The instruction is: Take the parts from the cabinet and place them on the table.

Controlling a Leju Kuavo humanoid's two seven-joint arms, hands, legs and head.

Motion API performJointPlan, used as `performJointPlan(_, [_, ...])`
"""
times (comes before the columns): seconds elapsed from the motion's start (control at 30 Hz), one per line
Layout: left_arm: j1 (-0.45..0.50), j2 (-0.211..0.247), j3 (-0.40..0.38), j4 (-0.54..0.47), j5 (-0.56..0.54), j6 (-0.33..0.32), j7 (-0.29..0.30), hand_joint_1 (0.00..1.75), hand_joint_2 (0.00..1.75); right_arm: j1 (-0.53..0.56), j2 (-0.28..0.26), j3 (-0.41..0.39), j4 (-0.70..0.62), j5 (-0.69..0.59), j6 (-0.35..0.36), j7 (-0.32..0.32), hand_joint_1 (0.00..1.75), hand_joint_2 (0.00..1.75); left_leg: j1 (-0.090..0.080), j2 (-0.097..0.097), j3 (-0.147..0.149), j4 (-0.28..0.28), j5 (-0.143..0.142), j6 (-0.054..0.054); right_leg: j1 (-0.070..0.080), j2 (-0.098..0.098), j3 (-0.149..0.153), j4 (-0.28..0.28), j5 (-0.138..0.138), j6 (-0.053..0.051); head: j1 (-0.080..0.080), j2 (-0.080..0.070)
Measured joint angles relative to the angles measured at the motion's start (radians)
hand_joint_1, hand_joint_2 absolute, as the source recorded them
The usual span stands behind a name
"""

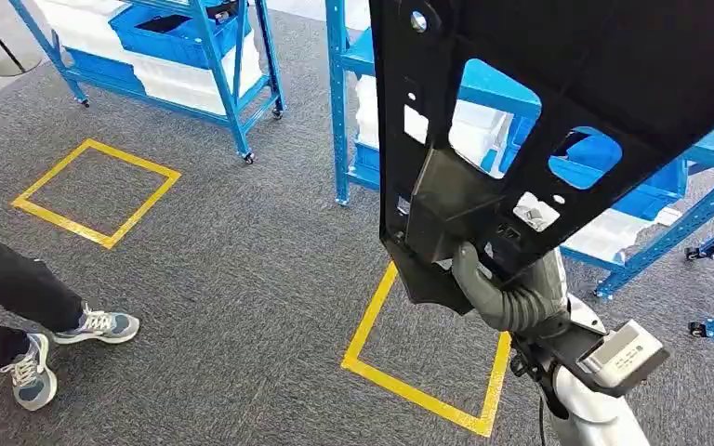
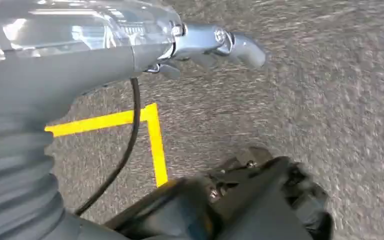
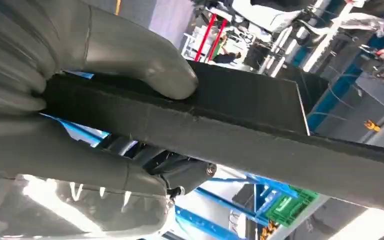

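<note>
**Right hand carries the black panel high over the carpet**

Your right hand (image 1: 483, 279) has its fingers (image 3: 130, 60) clamped on the lower edge of the black panel (image 1: 558, 102), thumb on one face, the rest beneath. The panel fills the upper right of the head view, in front of the blue cabinet (image 1: 339, 102). Your left hand (image 2: 215, 45) hangs over the grey carpet (image 2: 330, 100) near a yellow tape corner (image 2: 152, 117); its fingers are open. A person's shoes (image 1: 98, 325) stand at lower left.

Two yellow tape squares (image 1: 96, 192) (image 1: 425, 350) mark the grey carpet (image 1: 242, 279). A person's sneakers (image 1: 65, 348) stand at the left, near the farther square.
</note>
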Motion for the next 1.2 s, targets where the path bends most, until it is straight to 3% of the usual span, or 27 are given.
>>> performJointPlan(0.03, [-0.002,0.000,0.002,0.000,0.001,0.006,-0.001,0.00,1.75,0.001,-0.003,-0.005,0.000,-0.002,-0.002,-0.002,1.75,1.75,0.001,-0.013,-0.008,0.004,0.001,0.011,0.001,-0.008,-0.005,0.000,0.002,0.002,-0.001,0.000])
performJointPlan(0.07, [-0.001,0.003,0.006,0.000,0.007,0.010,-0.001,0.00,1.75,0.002,-0.005,-0.008,0.000,-0.006,-0.002,-0.003,1.75,1.75,-0.001,-0.025,-0.014,0.005,0.003,0.015,0.002,-0.019,-0.004,0.000,0.003,0.005,0.014,0.000])
performJointPlan(0.13, [0.005,0.010,0.016,0.000,0.017,0.019,-0.008,0.00,1.75,0.001,-0.007,-0.014,0.000,-0.019,-0.002,-0.008,1.75,1.75,-0.001,-0.050,-0.019,0.004,0.009,0.027,0.000,-0.041,-0.003,0.002,0.000,0.009,0.021,0.000])
performJointPlan(0.17, [0.005,0.011,0.019,0.000,0.022,0.024,-0.012,0.00,1.75,0.000,-0.008,-0.019,0.000,-0.029,-0.002,-0.010,1.75,1.75,0.003,-0.061,-0.021,0.003,0.014,0.033,-0.007,0.003,-0.007,0.012,-0.018,0.019,0.023,0.000])
performJointPlan(0.2, [0.004,0.015,0.024,0.000,0.028,0.028,-0.012,0.00,1.75,0.000,-0.011,-0.023,-0.002,-0.038,-0.001,-0.013,1.75,1.75,0.005,-0.072,-0.025,0.003,0.017,0.039,-0.009,0.040,-0.021,0.048,-0.050,0.022,0.025,0.000])
performJointPlan(0.23, [0.001,0.016,0.029,-0.001,0.035,0.030,-0.012,0.00,1.75,0.001,-0.013,-0.026,-0.002,-0.045,0.000,-0.016,1.75,1.75,0.006,-0.083,-0.029,0.003,0.021,0.044,-0.011,0.060,-0.049,0.114,-0.091,0.023,0.031,0.000])
performJointPlan(0.3, [-0.002,0.019,0.042,-0.002,0.048,0.031,-0.011,0.00,1.75,0.012,-0.022,-0.040,-0.002,-0.064,0.006,-0.026,1.75,1.75,0.006,-0.114,-0.038,0.003,0.026,0.050,-0.013,0.075,-0.118,0.272,-0.154,0.024,0.042,0.000])
performJointPlan(0.33, [-0.001,0.021,0.048,-0.002,0.053,0.031,-0.009,0.00,1.75,0.021,-0.026,-0.045,-0.002,-0.070,0.012,-0.031,1.75,1.75,0.006,-0.129,-0.039,0.003,0.028,0.050,-0.013,0.075,-0.130,0.302,-0.154,0.025,0.044,0.000])
performJointPlan(0.37, [0.000,0.024,0.054,-0.002,0.058,0.031,-0.002,0.00,1.75,0.025,-0.029,-0.048,-0.002,-0.069,0.014,-0.038,1.75,1.75,0.006,-0.144,-0.039,0.004,0.029,0.049,-0.014,0.076,-0.118,0.283,-0.131,0.025,0.046,0.000])
performJointPlan(0.43, [0.001,0.025,0.064,-0.002,0.062,0.029,0.008,0.00,1.75,0.029,-0.036,-0.054,-0.004,-0.065,0.015,-0.052,1.75,1.75,0.008,-0.171,-0.037,0.004,0.030,0.046,-0.016,0.088,-0.049,0.145,-0.049,0.024,0.048,0.000])
performJointPlan(0.47, [0.001,0.025,0.065,-0.002,0.063,0.029,0.009,0.00,1.75,0.032,-0.039,-0.061,-0.009,-0.062,0.015,-0.056,1.75,1.75,0.009,-0.184,-0.037,0.004,0.032,0.043,-0.021,0.124,-0.007,0.055,-0.006,0.024,0.049,0.000])
performJointPlan(0.5, [-0.001,0.027,0.068,-0.002,0.063,0.029,0.008,0.00,1.75,0.037,-0.042,-0.067,-0.014,-0.061,0.015,-0.060,1.75,1.75,0.008,-0.195,-0.043,0.005,0.035,0.037,-0.025,0.175,0.008,0.023,-0.017,0.023,0.050,0.000])
performJointPlan(0.63, [0.005,0.032,0.072,-0.002,0.056,0.026,-0.012,0.00,1.75,0.057,-0.046,-0.080,-0.031,-0.060,0.015,-0.060,1.75,1.75,0.013,-0.239,-0.066,0.000,0.053,0.007,-0.021,0.146,0.012,0.000,-0.021,0.015,0.050,0.000])
performJointPlan(0.67, [0.006,0.035,0.073,-0.002,0.055,0.026,-0.013,0.00,1.75,0.057,-0.046,-0.084,-0.034,-0.060,0.015,-0.060,1.75,1.75,0.012,-0.200,-0.068,0.008,0.045,0.006,-0.031,0.130,0.013,-0.005,-0.017,0.008,0.048,0.000])
performJointPlan(0.7, [0.005,0.036,0.073,-0.002,0.054,0.026,-0.014,0.00,1.75,0.059,-0.046,-0.088,-0.038,-0.060,0.015,-0.061,1.75,1.75,0.004,-0.144,-0.080,0.038,0.020,0.005,-0.029,0.120,0.013,-0.005,-0.017,0.004,0.037,0.000])
performJointPlan(0.73, [0.002,0.036,0.073,-0.002,0.054,0.026,-0.015,0.00,1.75,0.064,-0.046,-0.092,-0.041,-0.061,0.015,-0.061,1.75,1.75,0.004,-0.122,-0.106,0.104,-0.020,0.004,-0.026,0.104,0.014,-0.005,-0.018,-0.002,0.029,0.000])
performJointPlan(0.8, [-0.001,0.037,0.072,-0.002,0.051,0.026,-0.018,0.00,1.75,0.070,-0.046,-0.094,-0.041,-0.061,0.015,-0.061,1.75,1.75,0.005,-0.112,-0.171,0.259,-0.091,0.003,-0.022,0.076,0.013,-0.004,-0.018,-0.004,0.025,0.000])
performJointPlan(0.83, [0.000,0.037,0.072,-0.002,0.051,0.026,-0.018,0.00,1.75,0.074,-0.046,-0.094,-0.041,-0.061,0.016,-0.061,1.75,1.75,0.006,-0.112,-0.191,0.313,-0.105,0.002,-0.022,0.061,0.013,-0.004,-0.018,-0.004,0.022,0.000])
performJointPlan(0.87, [0.000,0.038,0.072,-0.002,0.051,0.026,-0.018,0.00,1.75,0.078,-0.046,-0.094,-0.041,-0.061,0.016,-0.061,1.75,1.75,0.006,-0.111,-0.185,0.311,-0.093,0.002,-0.021,0.047,0.013,-0.004,-0.018,-0.004,0.016,0.000])
performJointPlan(0.9, [0.000,0.039,0.073,-0.002,0.050,0.026,-0.018,0.00,1.75,0.079,-0.046,-0.095,-0.041,-0.062,0.016,-0.061,1.75,1.75,0.006,-0.109,-0.157,0.264,-0.064,0.002,-0.022,0.035,0.014,-0.003,-0.018,-0.004,0.012,0.000])
performJointPlan(0.93, [0.000,0.040,0.073,-0.002,0.050,0.026,-0.017,0.00,1.75,0.079,-0.046,-0.097,-0.042,-0.062,0.016,-0.061,1.75,1.75,0.007,-0.101,-0.110,0.177,-0.023,0.003,-0.022,0.024,0.015,-0.002,-0.019,-0.002,0.008,0.000])
performJointPlan(0.97, [0.000,0.042,0.073,-0.002,0.050,0.026,-0.016,0.00,1.75,0.080,-0.046,-0.098,-0.044,-0.062,0.016,-0.061,1.75,1.75,0.007,-0.076,-0.061,0.086,0.014,0.004,-0.023,0.015,0.016,0.000,-0.021,0.001,0.003,0.000])
performJointPlan(1.0, [-0.001,0.042,0.073,-0.002,0.050,0.026,-0.016,0.00,1.75,0.080,-0.046,-0.100,-0.047,-0.062,0.016,-0.061,1.75,1.75,0.004,-0.020,-0.032,0.026,0.015,0.003,-0.018,0.007,0.017,0.002,-0.024,0.006,-0.002,0.000])
performJointPlan(1.03, [-0.004,0.042,0.073,-0.002,0.049,0.026,-0.015,0.00,1.75,0.082,-0.046,-0.104,-0.051,-0.062,0.016,-0.061,1.75,1.75,-0.003,-0.010,-0.034,0.013,0.015,0.012,-0.009,-0.001,0.012,0.010,-0.026,0.009,-0.012,0.000])
performJointPlan(1.1, [-0.002,0.042,0.072,-0.002,0.044,0.025,-0.010,0.00,1.75,0.084,-0.046,-0.108,-0.053,-0.060,0.016,-0.060,1.75,1.75,-0.005,-0.034,-0.044,0.017,0.018,0.019,-0.005,-0.021,0.015,0.005,-0.022,0.014,0.007,0.000])
performJointPlan(1.17, [-0.001,0.042,0.072,-0.002,0.042,0.025,-0.003,0.00,1.75,0.086,-0.046,-0.109,-0.055,-0.060,0.016,-0.060,1.75,1.75,-0.004,-0.057,-0.046,0.013,0.025,0.031,-0.008,-0.038,0.017,0.005,-0.027,0.020,0.007,0.000])
performJointPlan(1.2, [-0.001,0.042,0.073,-0.002,0.042,0.025,-0.001,0.00,1.75,0.087,-0.046,-0.111,-0.055,-0.058,0.016,-0.060,1.75,1.75,-0.001,-0.070,-0.049,0.012,0.029,0.038,-0.014,0.005,0.012,0.020,-0.050,0.026,0.009,0.000])
